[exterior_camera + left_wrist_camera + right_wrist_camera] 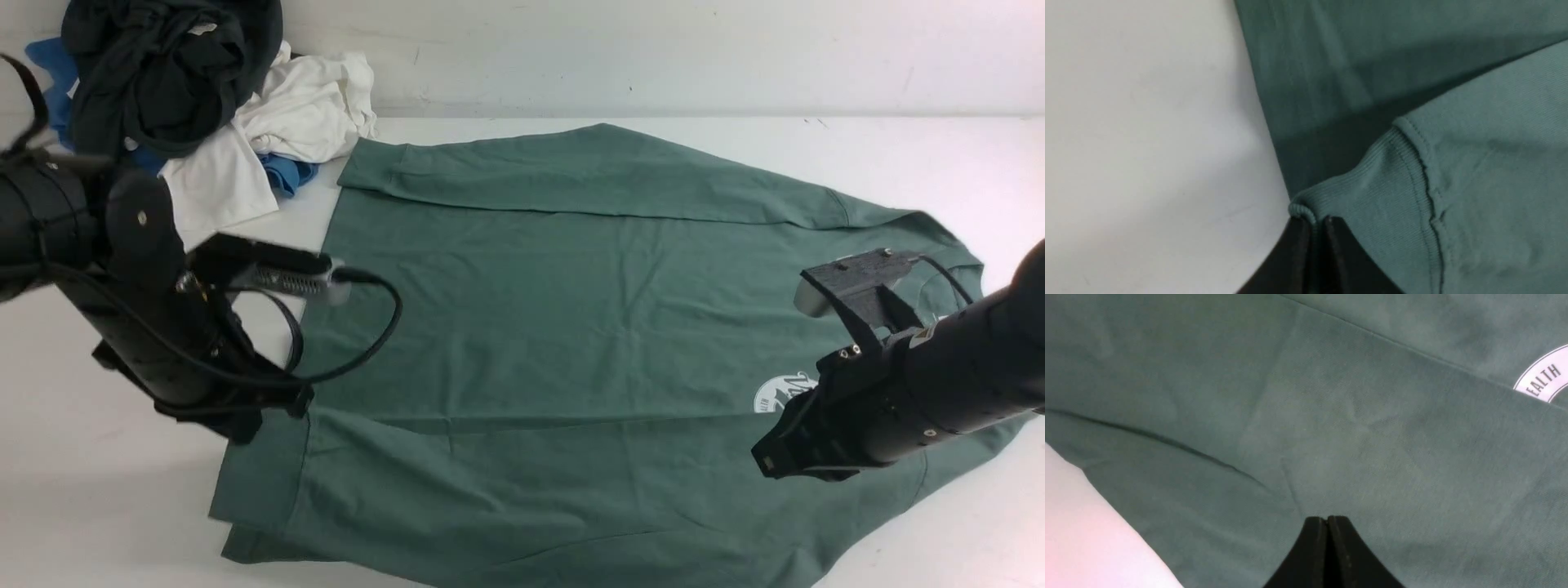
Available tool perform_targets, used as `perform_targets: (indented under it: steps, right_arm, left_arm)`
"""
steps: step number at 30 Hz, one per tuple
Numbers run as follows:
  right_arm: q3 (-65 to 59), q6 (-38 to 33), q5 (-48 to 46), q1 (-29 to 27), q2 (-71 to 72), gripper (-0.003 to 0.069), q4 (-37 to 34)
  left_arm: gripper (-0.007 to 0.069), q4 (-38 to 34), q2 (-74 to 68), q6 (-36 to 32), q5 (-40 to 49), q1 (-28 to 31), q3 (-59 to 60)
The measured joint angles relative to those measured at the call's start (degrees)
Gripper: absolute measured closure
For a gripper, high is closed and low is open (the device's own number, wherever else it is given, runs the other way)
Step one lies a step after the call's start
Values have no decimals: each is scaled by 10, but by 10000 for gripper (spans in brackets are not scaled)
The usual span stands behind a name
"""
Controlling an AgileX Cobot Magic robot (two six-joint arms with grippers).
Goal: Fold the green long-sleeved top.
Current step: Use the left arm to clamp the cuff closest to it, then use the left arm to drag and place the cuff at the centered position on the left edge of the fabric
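The green long-sleeved top [555,310] lies flat on the white table [90,506], hem to the left and neck to the right. Its far sleeve is folded across the body, and the near sleeve runs along the front edge. My left gripper [245,426] is at the near-left corner. In the left wrist view the left gripper [1316,222] is shut on the edge of the ribbed cuff [1372,196], which is lifted slightly off the cloth below. My right gripper [767,461] is near the white chest logo [780,394]. This right gripper [1327,518] is shut just over the fabric with nothing between its tips.
A heap of other clothes sits at the back left: a black garment [163,73], a white one [286,114] and a blue one [287,174]. A pale wall [653,49] closes the table's far side. The left arm's cable [384,327] loops over the top's hem.
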State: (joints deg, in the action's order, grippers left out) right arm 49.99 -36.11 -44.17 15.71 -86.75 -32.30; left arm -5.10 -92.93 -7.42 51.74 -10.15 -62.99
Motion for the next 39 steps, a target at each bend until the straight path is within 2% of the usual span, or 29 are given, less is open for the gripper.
perform_targets:
  steps: [5,13,14,23,24,25,26,28,30,33,37,39]
  right_arm:
    - [0,-10,0,0,0,669,3]
    - [0,-38,1,0,0,669,4]
    - [0,-39,4,0,0,669,4]
    - [0,-42,22,0,0,669,14]
    - [0,-42,22,0,0,669,16]
    - [0,-42,22,0,0,668,17]
    - [0,-42,22,0,0,667,17]
    - [0,-42,30,1,0,666,6]
    - [0,-44,38,2,-2,666,-31]
    - [0,-73,66,15,-19,666,-76]
    - [0,-124,109,46,-56,664,-97]
    - [1,-158,148,64,-96,664,-102]
  left_arm:
    - [612,2,22,-10,19,-28,-78]
    - [612,47,-34,-17,-40,-38,-256]
    - [612,55,-66,-15,-41,-36,-298]
    - [599,71,-280,0,-19,-36,-437]
    - [587,77,-301,5,-10,-35,-451]
    - [538,90,-339,12,7,-35,-490]
    - [538,91,-343,12,9,-35,-490]
    - [450,102,-376,22,29,-35,-539]
    - [361,114,-398,34,37,-35,-589]
    - [284,120,-416,56,35,-35,-645]
    - [279,122,-443,71,26,-35,-699]
    - [328,123,-472,83,24,-35,-723]
